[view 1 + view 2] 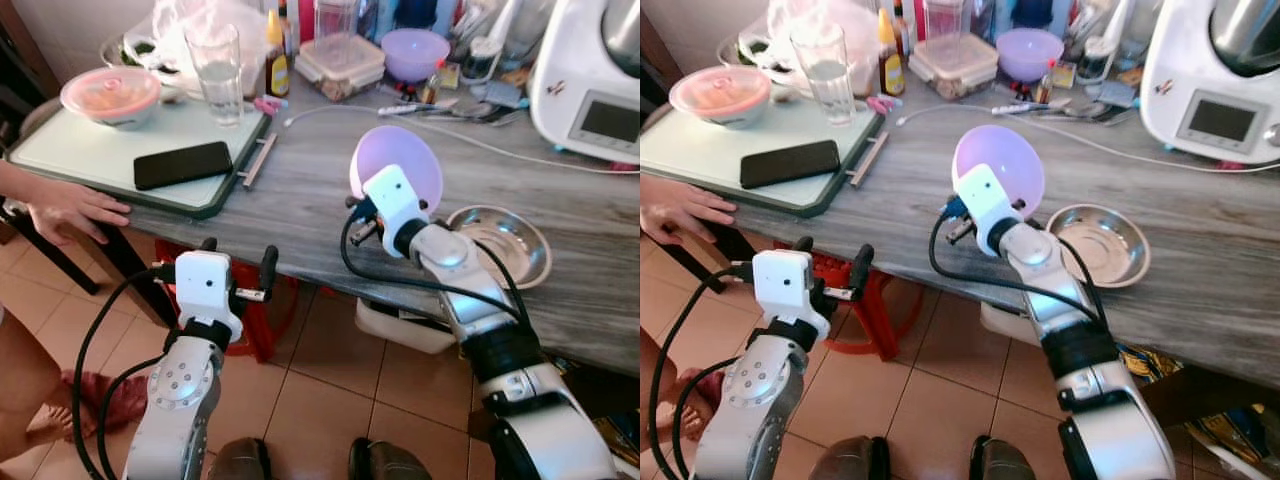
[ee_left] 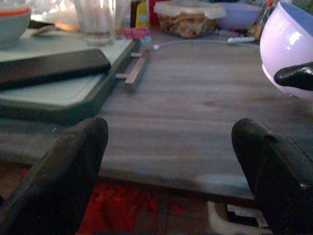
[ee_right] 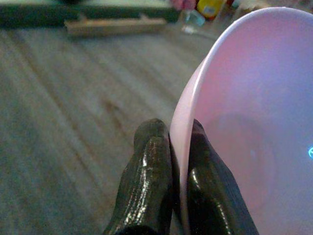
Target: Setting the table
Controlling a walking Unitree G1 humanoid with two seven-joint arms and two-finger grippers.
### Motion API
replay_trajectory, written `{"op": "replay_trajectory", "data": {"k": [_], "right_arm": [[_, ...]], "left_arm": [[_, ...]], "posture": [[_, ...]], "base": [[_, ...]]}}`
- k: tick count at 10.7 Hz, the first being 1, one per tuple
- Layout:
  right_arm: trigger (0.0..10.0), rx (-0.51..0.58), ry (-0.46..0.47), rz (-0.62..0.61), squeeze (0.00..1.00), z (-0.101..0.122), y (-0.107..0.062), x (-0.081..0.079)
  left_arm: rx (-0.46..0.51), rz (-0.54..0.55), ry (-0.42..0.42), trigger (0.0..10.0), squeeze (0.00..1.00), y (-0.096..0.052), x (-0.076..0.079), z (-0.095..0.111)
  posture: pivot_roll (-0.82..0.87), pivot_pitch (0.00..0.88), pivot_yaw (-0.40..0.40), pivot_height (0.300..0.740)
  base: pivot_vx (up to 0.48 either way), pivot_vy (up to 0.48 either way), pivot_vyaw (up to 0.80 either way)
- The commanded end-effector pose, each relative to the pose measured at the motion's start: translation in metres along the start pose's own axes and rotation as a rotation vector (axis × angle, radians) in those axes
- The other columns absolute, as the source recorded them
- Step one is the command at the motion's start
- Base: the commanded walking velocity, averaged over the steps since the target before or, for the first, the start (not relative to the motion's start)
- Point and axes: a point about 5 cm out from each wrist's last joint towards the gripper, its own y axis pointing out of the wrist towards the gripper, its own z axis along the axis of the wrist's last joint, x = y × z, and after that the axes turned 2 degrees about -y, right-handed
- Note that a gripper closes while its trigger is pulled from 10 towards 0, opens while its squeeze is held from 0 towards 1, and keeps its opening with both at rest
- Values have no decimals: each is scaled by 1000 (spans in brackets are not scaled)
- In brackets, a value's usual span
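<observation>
Partly hidden: right hand (image 3: 178,161) pinching bowl (image 1: 400,160)

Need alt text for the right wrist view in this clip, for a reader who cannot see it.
The right gripper pinches the rim of a tilted purple bowl, one black finger inside it and one outside. Behind lies the grey wooden tabletop, with a small wooden strip near the edge of a dark green tray.
</observation>
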Motion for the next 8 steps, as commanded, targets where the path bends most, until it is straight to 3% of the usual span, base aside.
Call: {"op": "replay_trajectory", "data": {"k": [1,2,3,8], "right_arm": [[10000,-6,-21,17,90,1,1,0],[10000,-21,-22,17,894,0,1,-1],[10000,-44,-22,23,1000,-1,0,-3],[10000,-169,-88,61,1000,-6,-15,4]], "left_arm": [[5,-11,8,10000,0,-1,0,4],[1,-12,12,10000,0,-1,0,4],[-4,-8,11,10000,0,0,-1,4],[-26,-24,14,10000,0,3,1,1]], "posture": [[97,133,15,740],[99,132,14,740],[103,130,14,740],[82,121,15,740]], "base": [[0,0,0],[0,0,0],[0,0,0],[0,0,0]]}}
